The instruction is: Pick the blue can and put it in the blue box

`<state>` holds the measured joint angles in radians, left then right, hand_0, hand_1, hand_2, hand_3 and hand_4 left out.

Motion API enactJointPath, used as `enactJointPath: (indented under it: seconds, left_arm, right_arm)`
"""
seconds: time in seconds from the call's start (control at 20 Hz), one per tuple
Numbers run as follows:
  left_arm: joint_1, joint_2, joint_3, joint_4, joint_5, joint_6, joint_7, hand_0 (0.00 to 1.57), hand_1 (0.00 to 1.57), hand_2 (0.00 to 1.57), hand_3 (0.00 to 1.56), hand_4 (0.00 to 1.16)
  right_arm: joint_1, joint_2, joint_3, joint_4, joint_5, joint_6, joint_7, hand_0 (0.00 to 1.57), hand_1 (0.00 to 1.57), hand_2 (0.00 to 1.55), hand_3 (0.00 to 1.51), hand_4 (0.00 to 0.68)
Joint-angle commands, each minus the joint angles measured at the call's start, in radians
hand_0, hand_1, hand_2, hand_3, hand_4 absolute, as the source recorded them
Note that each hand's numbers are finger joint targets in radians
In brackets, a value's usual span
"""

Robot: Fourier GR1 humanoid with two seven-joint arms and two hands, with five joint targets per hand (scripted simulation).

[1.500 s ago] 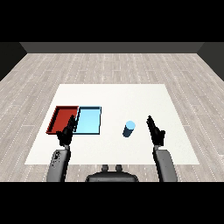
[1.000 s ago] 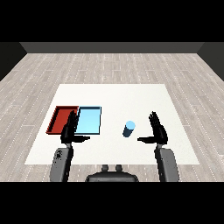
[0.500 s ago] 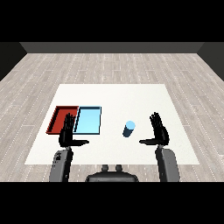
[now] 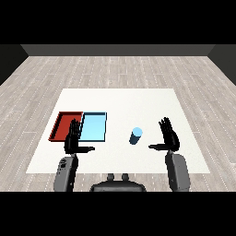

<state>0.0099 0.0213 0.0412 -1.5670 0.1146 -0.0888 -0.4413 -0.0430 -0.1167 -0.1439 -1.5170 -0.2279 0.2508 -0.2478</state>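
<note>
While both hands are spread with straight fingers, the blue can stands upright just left of the right hand; the light blue tray lies just ahead of the left hand.

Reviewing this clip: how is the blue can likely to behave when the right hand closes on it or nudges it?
The blue can stands upright and looks narrow for its height, so a sideways nudge from the open right hand may tip it. Round-sided, it would probably roll once down. It looks rigid, unlikely to deform.
</note>
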Motion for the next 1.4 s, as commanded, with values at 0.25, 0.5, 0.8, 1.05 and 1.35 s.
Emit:
enactJointPath:
  seconds: [0.25, 0.5, 0.8, 1.05, 1.35]
  left_arm:
    - [-0.018, 0.02, 0.027, 0.008, 0.035, -0.011, 0.003, 0.0, 0.0, 0.0, 0.0, 0.0]
    - [-0.03, 0.011, 0.012, 0.045, 0.029, 0.004, -0.019, 0.0, 0.0, 0.0, 0.0, 0.0]
    - [0.036, 0.003, -0.008, -0.108, 0.048, 0.013, 0.044, 0.0, 0.0, 0.0, 0.0, 0.0]
    - [0.002, 0.026, 0.03, -0.031, 0.055, -0.007, 0.014, 0.0, 0.0, 0.0, 0.0, 0.0]
    - [-0.003, -0.006, -0.009, -0.007, 0.03, 0.001, -0.017, 0.0, 0.0, 0.0, 0.0, 0.0]
  right_arm:
    - [-0.056, -0.012, -0.012, 0.04, -0.06, 0.014, 0.107, 0.0, 0.0, 0.0, 0.0, 0.0]
    - [-0.072, 0.043, 0.013, 0.205, 0.017, -0.024, -0.035, 0.0, 0.0, 0.0, 0.0, 0.0]
    - [-0.108, 0.077, 0.042, 0.209, 0.006, -0.067, 0.035, 0.0, 0.0, 0.0, 0.0, 0.0]
    - [-0.147, 0.072, 0.028, 0.342, 0.003, -0.049, -0.055, 0.0, 0.0, 0.0, 0.0, 0.0]
    - [-0.092, 0.112, 0.074, 0.341, 0.044, -0.085, -0.101, 0.0, 0.0, 0.0, 0.0, 0.0]
